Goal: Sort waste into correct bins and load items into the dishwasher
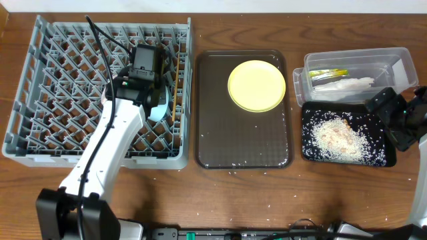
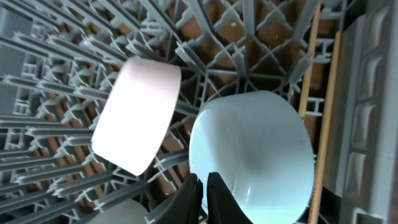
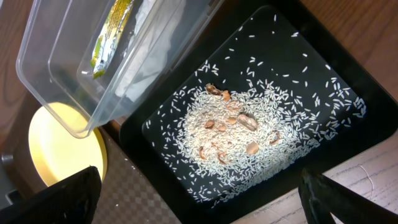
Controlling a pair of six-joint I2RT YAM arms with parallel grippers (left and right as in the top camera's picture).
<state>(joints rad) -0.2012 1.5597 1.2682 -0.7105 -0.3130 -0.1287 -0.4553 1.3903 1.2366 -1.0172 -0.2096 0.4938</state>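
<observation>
Beside the dish rack (image 1: 27, 137) wall, chopsticks (image 1: 173, 105) lengthwise near-to-far — left fingers (image 2: 189, 198) together, gripping the blue bowl's rim — right fingers (image 3: 59, 198) apart.

Blue bowl (image 2: 255, 155), white cup (image 2: 137, 115), chopsticks (image 2: 328, 112) in grey rack (image 1: 40, 80); rice (image 3: 236, 137) in black tray (image 3: 373, 106); wrapper (image 3: 112, 31), napkin (image 1: 343, 85) in clear tub (image 1: 400, 53).

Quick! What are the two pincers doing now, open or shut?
Left pincer: shut, holding the blue bowl's rim, over the rack.
Right pincer: open, empty, above the black tray.
</observation>
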